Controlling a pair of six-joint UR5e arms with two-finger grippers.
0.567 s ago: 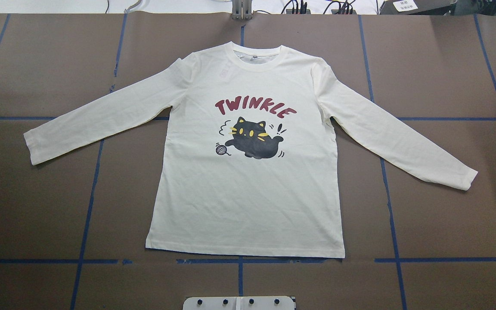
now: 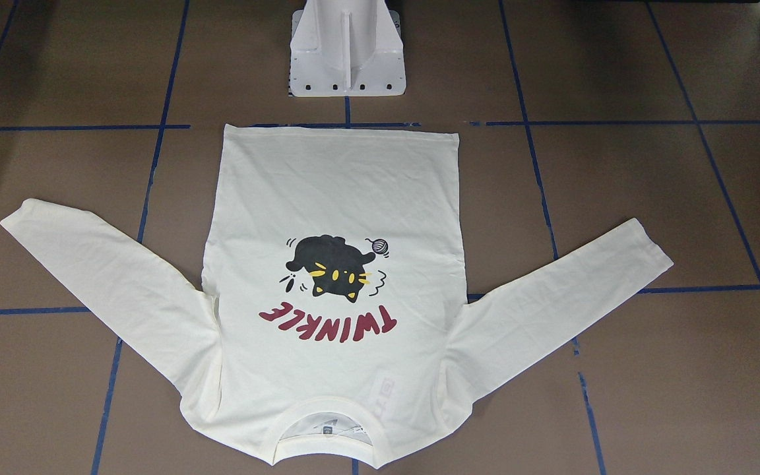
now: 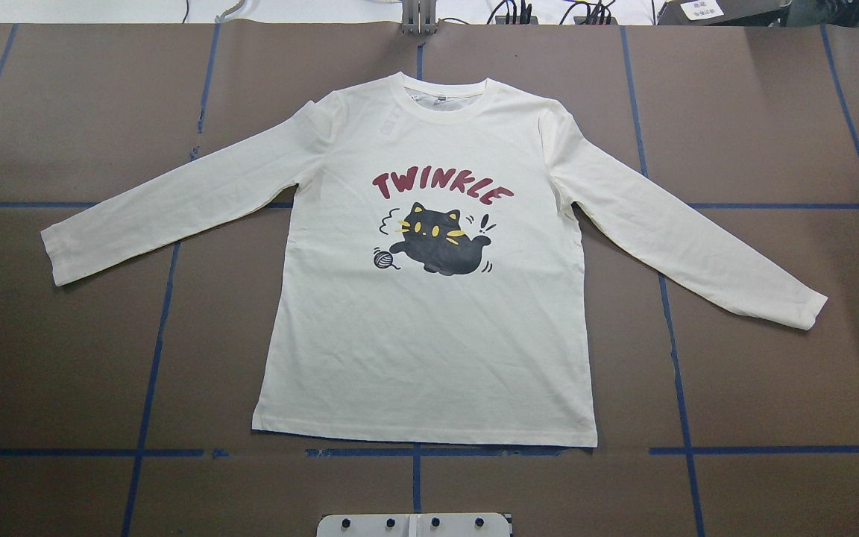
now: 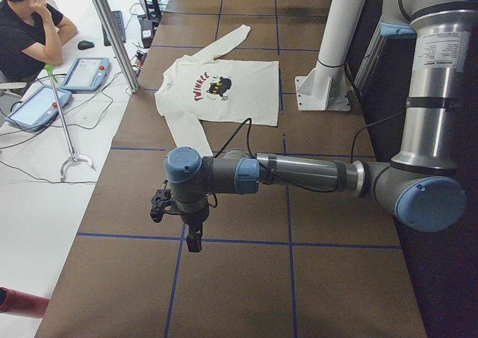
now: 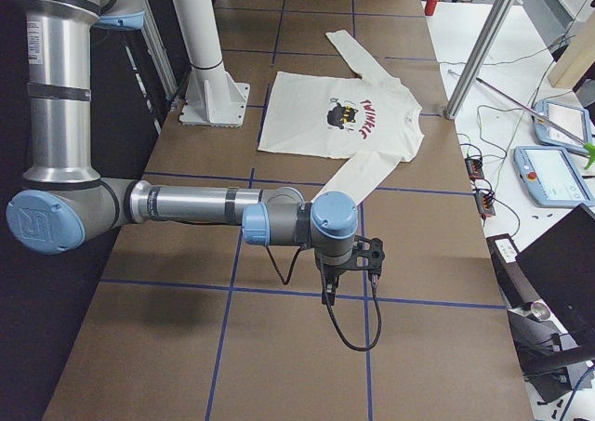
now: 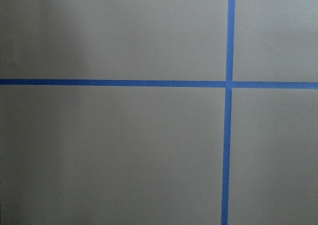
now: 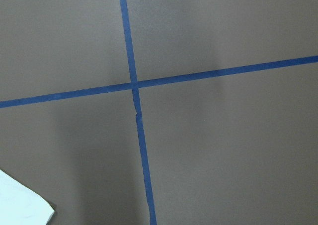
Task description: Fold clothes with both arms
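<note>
The shirt (image 3: pixel 429 335) lies flat, unfolded. Left arm (image 4: pixel 299 175) and right arm (image 5: pixel 186 203) hang over the desk's (image 3: pixel 64 358) ends; jaws open or closed, I cannot tell. Sleeves (image 3: pixel 176 201) probably first.

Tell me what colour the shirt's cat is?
The cat is black with yellow eyes and ears; clearest in the overhead view.

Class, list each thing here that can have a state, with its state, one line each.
shirt: unfolded, flat, print up, both sleeves spread.
left arm: stretched over the table, off the shirt.
left claw: cannot tell if open.
right arm: stretched over the table, off the shirt.
right claw: cannot tell if open.
</note>
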